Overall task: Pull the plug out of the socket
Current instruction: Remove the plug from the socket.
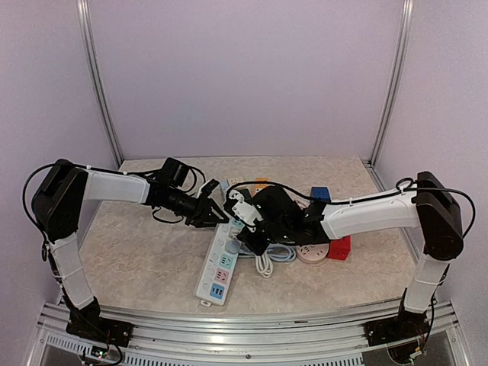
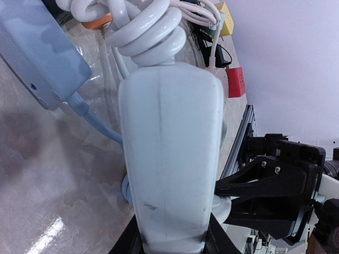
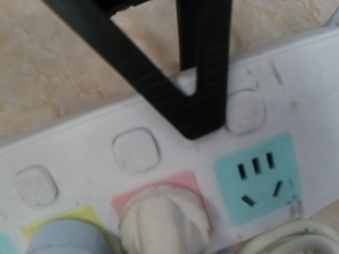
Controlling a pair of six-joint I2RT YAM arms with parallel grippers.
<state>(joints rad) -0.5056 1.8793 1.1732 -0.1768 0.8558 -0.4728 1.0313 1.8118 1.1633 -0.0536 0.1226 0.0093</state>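
power strip, white, its end clamped in the left gripper [image 2: 172, 241] to hold it steady; right gripper [image 3: 198, 119] is closed on the white plug in the strip [image 3: 79, 153], to pull it.

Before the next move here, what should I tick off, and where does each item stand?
1. Left hand shut on the end of the power strip: ok.
2. Right hand shut on the white plug: ok.
3. Socket cleared: not ok; a seated plug fills the pink socket.
4. Seated plug and held plug the same one: cannot tell.
5. White cable coiled, not taut: ok.
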